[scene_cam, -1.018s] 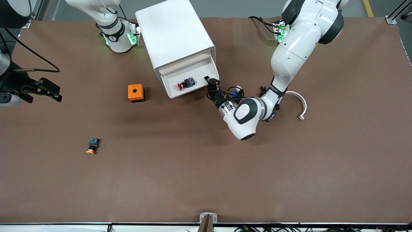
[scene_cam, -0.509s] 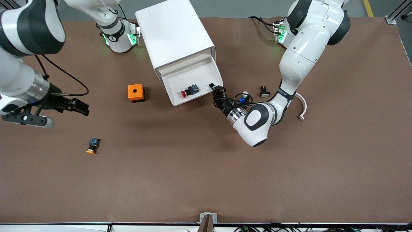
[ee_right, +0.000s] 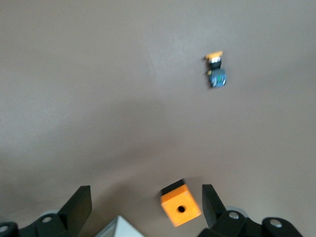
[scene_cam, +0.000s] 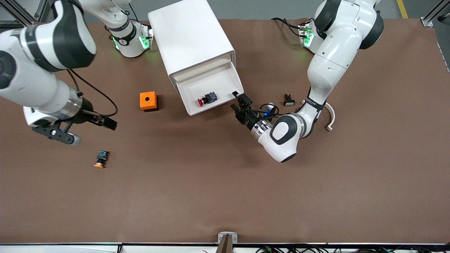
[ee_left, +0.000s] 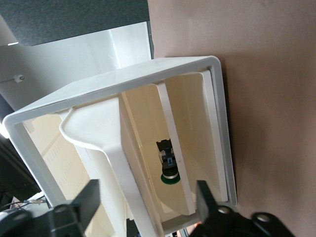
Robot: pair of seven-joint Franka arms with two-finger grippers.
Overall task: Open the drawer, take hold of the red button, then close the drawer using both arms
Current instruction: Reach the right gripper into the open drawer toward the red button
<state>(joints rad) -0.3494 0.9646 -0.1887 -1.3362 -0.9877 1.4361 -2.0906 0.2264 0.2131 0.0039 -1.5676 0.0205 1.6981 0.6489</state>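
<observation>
The white cabinet [scene_cam: 190, 35] stands near the robots' bases. Its lowest drawer [scene_cam: 214, 82] is pulled out toward the front camera. The red-capped button [scene_cam: 205, 99] lies on its side inside the drawer, near the front strip. My left gripper [scene_cam: 239, 102] is open and empty, just off the drawer's front corner toward the left arm's end. In the left wrist view the gripper [ee_left: 145, 197] faces the drawer [ee_left: 192, 113], with the button [ee_left: 168, 165] inside it. My right gripper [scene_cam: 107, 123] is open and empty over bare table beside the orange cube [scene_cam: 148, 101]; its own view [ee_right: 143, 202] shows open jaws.
The orange cube [ee_right: 180, 209] sits beside the cabinet toward the right arm's end. An orange-capped button [scene_cam: 101, 159] lies nearer the front camera, also in the right wrist view [ee_right: 216, 69]. A small black-and-white part [scene_cam: 288, 100] and a white curved piece [scene_cam: 329, 114] lie toward the left arm's end.
The drawer slid farther out with the left gripper at its corner, then the left gripper backed slightly off it. The right arm swung in from the table's end toward the orange cube.
</observation>
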